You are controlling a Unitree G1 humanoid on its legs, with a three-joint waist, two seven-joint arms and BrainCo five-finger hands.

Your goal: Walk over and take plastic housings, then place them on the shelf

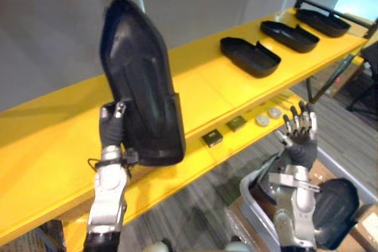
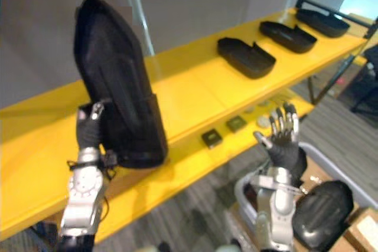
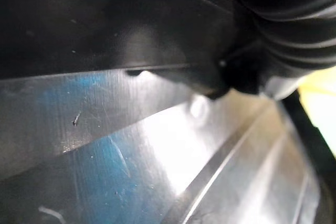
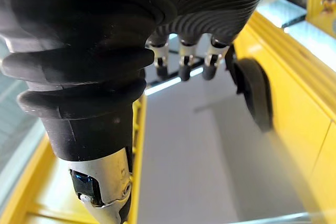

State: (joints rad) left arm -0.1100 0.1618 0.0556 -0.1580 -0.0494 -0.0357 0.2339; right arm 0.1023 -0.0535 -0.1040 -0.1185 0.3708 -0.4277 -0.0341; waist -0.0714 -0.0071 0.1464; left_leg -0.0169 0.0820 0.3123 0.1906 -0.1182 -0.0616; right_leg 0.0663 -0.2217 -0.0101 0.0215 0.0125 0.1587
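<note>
Above the shelf's left part: housing (image 1: 139, 81), off the board and carried by the left hand (image 1: 111, 125).
Left hand: clamped on the housing's left edge, thumb on the front face, fingers behind it.
Housing, make: glossy black plastic, a long shell with raised ridges along its length, one end narrow and rounded, the other wide and squared.
Housing, axis: nearly upright, leaning a little left; rounded end up, squared end down.
Shelf (image 1: 201, 87): smooth yellow board, its front edge running from near left to far right.
Laid housings (image 1: 251, 56): three shallow black shells in a row toward the far right end, apart from one another.
Open room: wide bare board between the held housing and the nearest laid one.
Ledge (image 1: 195, 166): lower yellow strip in front, with two dark square parts (image 1: 212, 138) and pale discs (image 1: 269, 115).
Right hand (image 1: 301, 140): released, fingers spread and raised, near the discs, touching nothing.
Bin (image 1: 251, 205): grey, below the right hand, with another black shell (image 1: 336, 210) in it.
</note>
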